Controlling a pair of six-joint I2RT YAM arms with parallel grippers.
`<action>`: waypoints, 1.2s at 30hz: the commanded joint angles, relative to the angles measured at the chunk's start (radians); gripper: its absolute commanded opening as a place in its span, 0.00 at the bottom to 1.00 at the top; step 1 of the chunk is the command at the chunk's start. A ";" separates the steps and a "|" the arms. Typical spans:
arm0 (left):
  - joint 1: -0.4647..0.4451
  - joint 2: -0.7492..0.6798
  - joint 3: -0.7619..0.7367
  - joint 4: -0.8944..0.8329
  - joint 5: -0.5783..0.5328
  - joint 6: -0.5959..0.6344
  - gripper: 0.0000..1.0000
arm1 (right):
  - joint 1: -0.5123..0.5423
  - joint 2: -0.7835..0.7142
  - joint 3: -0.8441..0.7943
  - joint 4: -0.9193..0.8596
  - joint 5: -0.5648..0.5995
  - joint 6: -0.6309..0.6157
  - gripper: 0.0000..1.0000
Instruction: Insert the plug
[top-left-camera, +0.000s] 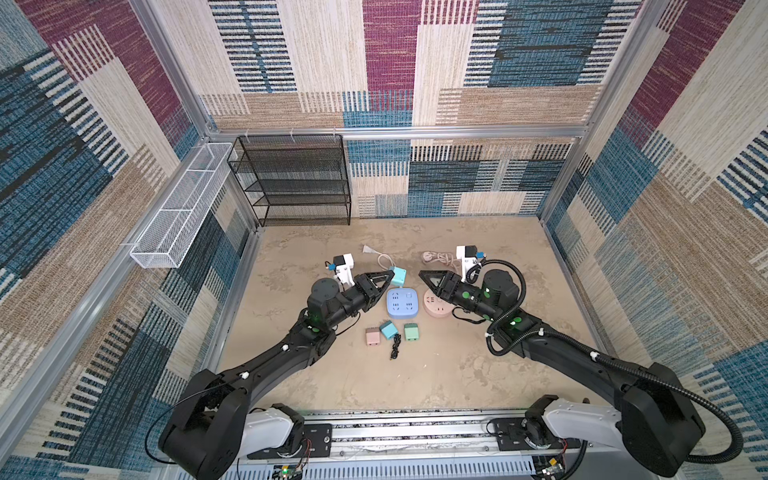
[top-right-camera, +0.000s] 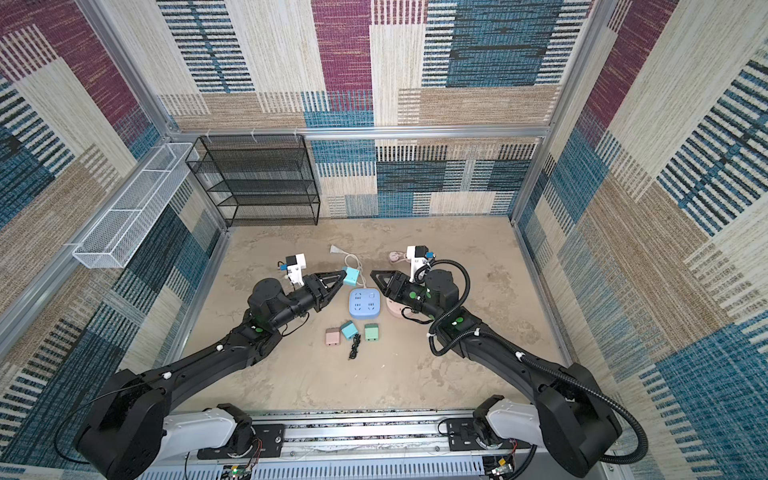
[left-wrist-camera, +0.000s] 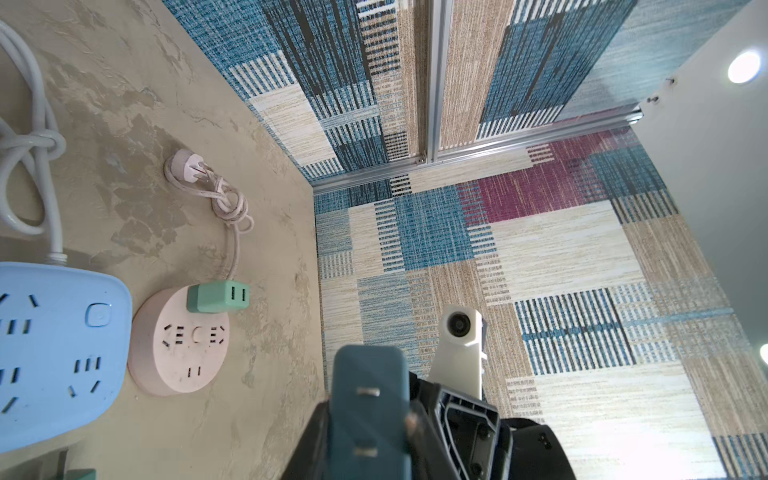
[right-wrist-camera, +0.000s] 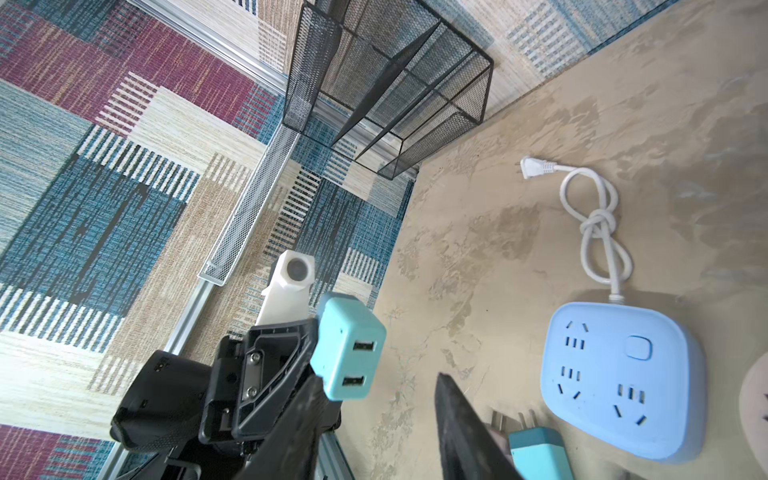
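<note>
My left pincer (top-left-camera: 388, 277) is clamped on the light turquoise cube-shaped plug adapter (top-left-camera: 399, 277), held off the table by the far corner of the pale blue rounded-square power strip (top-left-camera: 402, 303). Across a narrow gap hangs my right pincer (top-left-camera: 423, 275), over the pink round socket hub (top-left-camera: 436, 309); its jaws stand part open. The strip's knotted white cord (top-left-camera: 384, 261) lies just beyond. The tan tabletop (top-left-camera: 415, 386) holds three small plug adapters and a coiled black cable nearer me.
</note>
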 joint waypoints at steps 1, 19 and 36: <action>-0.003 0.014 -0.001 0.120 -0.009 -0.039 0.00 | 0.002 0.025 -0.010 0.144 -0.066 0.074 0.46; -0.047 0.040 0.003 0.198 -0.033 -0.056 0.00 | 0.023 0.131 -0.014 0.364 -0.127 0.220 0.45; -0.070 0.025 0.007 0.193 -0.052 -0.045 0.00 | 0.030 0.189 -0.018 0.480 -0.167 0.310 0.40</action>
